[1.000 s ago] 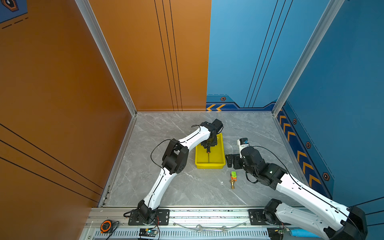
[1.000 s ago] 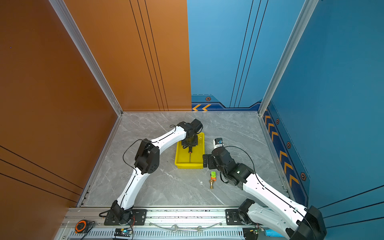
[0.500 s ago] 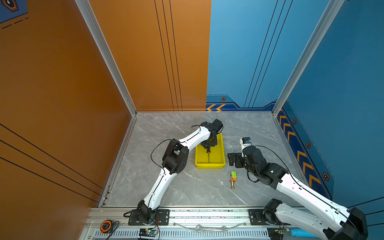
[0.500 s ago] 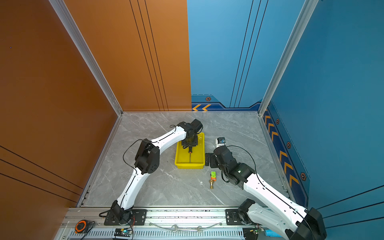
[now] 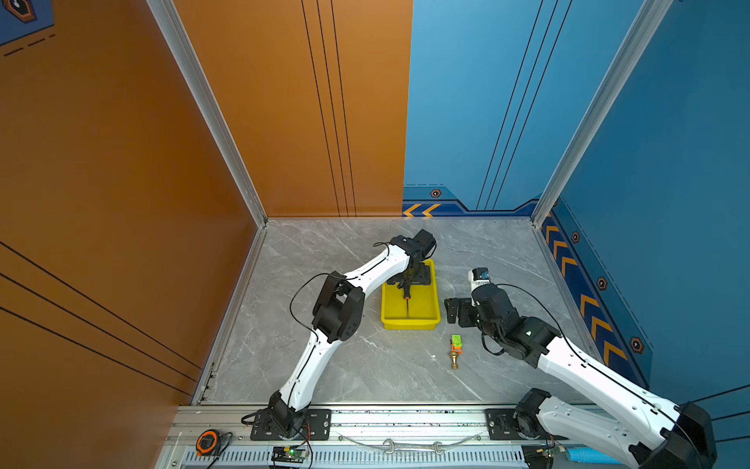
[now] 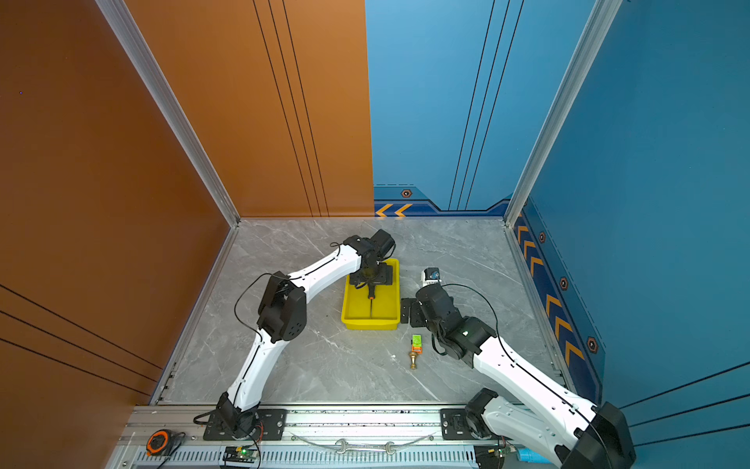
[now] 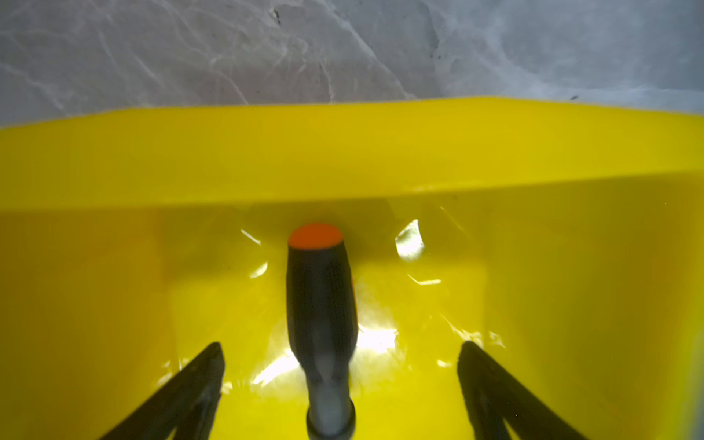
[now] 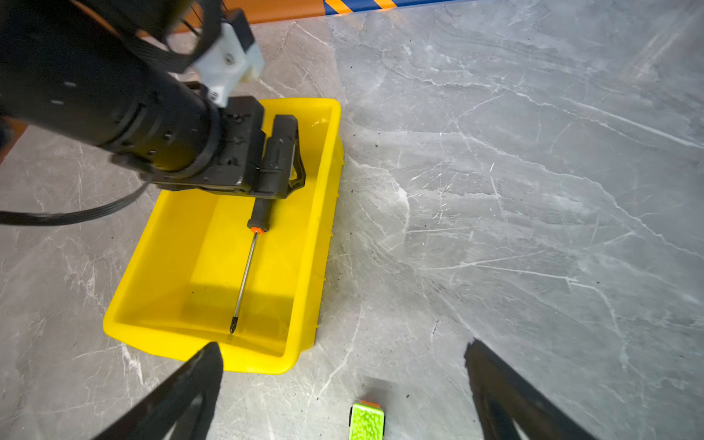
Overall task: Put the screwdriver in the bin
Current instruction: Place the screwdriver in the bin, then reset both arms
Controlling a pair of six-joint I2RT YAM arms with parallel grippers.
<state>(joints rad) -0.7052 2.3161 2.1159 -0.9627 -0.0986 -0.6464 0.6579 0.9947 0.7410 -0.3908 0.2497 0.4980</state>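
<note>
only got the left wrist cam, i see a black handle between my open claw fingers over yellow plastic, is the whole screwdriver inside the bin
observer: Yes. The right wrist view shows the screwdriver lengthwise in the bin, with its shaft and tip inside the walls.
operator: where's the right claw
observer: The right claw is open beside the bin, outside it.
operator: anything else loose
observer: A small green and orange object lies on the table, apart from the bin.
</note>
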